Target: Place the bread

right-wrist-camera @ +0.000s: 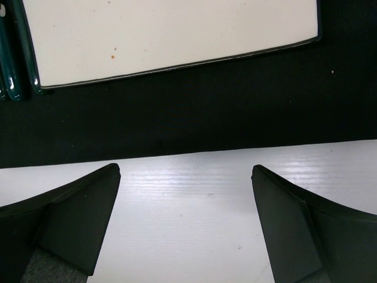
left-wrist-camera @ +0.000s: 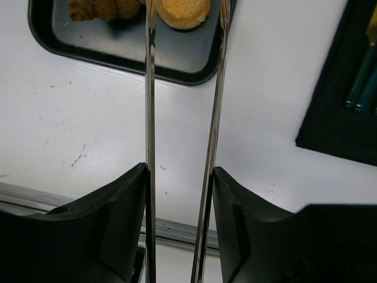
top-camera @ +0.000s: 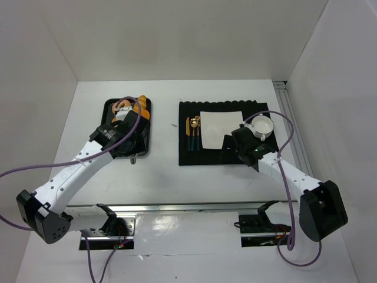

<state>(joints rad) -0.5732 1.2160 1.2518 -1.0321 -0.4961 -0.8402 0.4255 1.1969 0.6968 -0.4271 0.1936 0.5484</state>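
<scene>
Bread point(left-wrist-camera: 184, 10) – 1 on tray point(left-wrist-camera: 177, 56) | tongs point(left-wrist-camera: 150, 118) – 1 | cup point(top-camera: 263, 125) – 1

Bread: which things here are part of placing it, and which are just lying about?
For the job: bread, tongs, left end effector, black tray, probably the white plate.
Lying about: cup, cutlery, other pastries, placemat.
</scene>
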